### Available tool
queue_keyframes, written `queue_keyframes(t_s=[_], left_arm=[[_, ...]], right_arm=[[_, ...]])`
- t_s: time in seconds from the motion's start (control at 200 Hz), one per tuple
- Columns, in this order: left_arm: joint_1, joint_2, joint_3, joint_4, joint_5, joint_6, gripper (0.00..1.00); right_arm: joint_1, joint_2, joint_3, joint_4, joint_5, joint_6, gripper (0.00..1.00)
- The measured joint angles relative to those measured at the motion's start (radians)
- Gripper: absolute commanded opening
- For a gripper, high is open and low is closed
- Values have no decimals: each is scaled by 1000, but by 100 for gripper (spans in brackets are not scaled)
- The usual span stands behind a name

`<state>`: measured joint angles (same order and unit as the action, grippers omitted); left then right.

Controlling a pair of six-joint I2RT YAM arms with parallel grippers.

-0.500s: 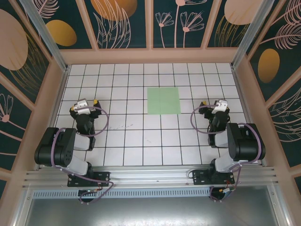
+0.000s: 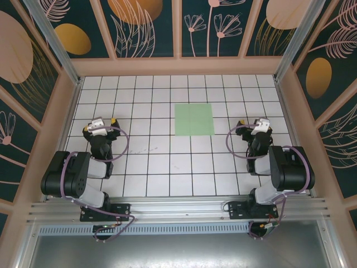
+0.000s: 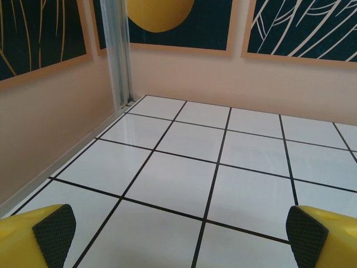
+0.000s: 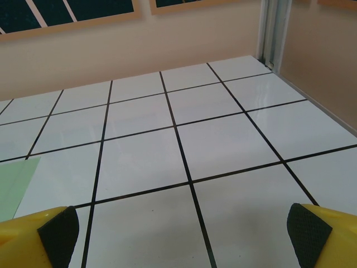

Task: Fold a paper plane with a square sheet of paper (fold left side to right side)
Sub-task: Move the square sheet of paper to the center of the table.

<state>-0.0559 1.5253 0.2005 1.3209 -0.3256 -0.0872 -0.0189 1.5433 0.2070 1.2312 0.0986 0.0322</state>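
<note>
Arms of light grey and black, the left arm [image 2: 72, 176] and the right arm [image 2: 287, 167], sit folded at the near edge of the white, black-gridded tile surface [image 2: 167, 162]. Over bare tiles the left jaws stand wide apart, gripping nothing; the right jaws gape just as empty. Farther out, midway between the two, the thin pale mint-green square sheet of paper [image 2: 194, 119] lies flat as a full square, touched by neither.

Light was bright and even; shadows were faint. The tiles [image 3: 251, 184] showed soft glare. Focus was sharp.
</note>
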Motion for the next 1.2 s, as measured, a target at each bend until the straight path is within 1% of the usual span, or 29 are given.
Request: queue_keyframes(t_s=[0.18,0.25,0.345,0.48,0.575,0.686,0.781,0.911,0.991,1.106,1.196], left_arm=[[0,-1,0,0,0,0,99],[0,-24,-1,-19,0,0,98],[0,-131,-1,-98,-3,-1,99],[0,-364,63,-313,16,-62,99],[0,-453,154,-457,90,-162,99],[-1,-476,223,-577,213,-304,98],[-24,-463,228,-659,305,-418,99],[-135,-401,228,-771,397,-508,98],[-202,-359,228,-818,446,-550,99],[-266,-338,228,-847,472,-582,99],[-290,-328,229,-855,476,-592,98]], right_arm=[[0,0,0,-1,-3,1,99],[0,-18,9,-38,-2,3,99],[-7,-96,68,-189,-12,7,99],[-4,-214,222,-430,-42,32,99],[26,-249,320,-575,-48,60,99],[106,-241,412,-725,-52,101,99],[189,-179,498,-842,-55,134,99],[298,-2,654,-978,-41,168,99],[357,134,761,-1052,-31,188,99],[413,315,910,-1146,-11,212,99],[438,441,1017,-1206,6,218,99]])
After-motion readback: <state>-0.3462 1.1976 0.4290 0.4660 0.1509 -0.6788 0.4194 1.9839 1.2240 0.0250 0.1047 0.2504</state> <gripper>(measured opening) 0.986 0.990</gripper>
